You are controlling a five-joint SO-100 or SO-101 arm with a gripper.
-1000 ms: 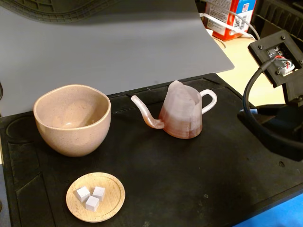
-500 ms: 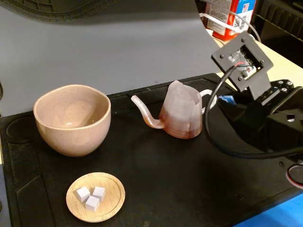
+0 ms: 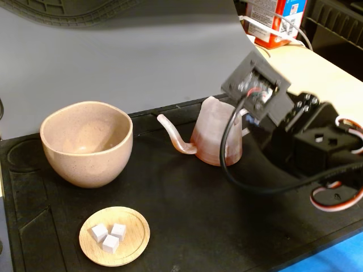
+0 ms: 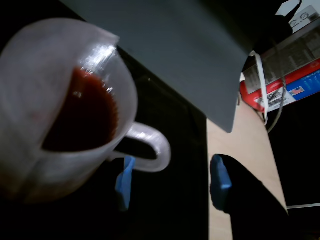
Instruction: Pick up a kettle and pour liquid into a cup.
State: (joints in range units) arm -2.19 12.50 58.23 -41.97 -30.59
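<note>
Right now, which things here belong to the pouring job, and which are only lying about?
Belong to the job:
- kettle
- liquid inside it
- cup
- gripper, fingers open beside the handle

Lying about:
- wooden dish with white cubes
- red carton

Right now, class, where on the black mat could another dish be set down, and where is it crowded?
Free: the mat between the wooden dish and the arm, and in front of the kettle. Crowded: around the kettle's handle, where the open jaws close in, and between cup and spout.
</note>
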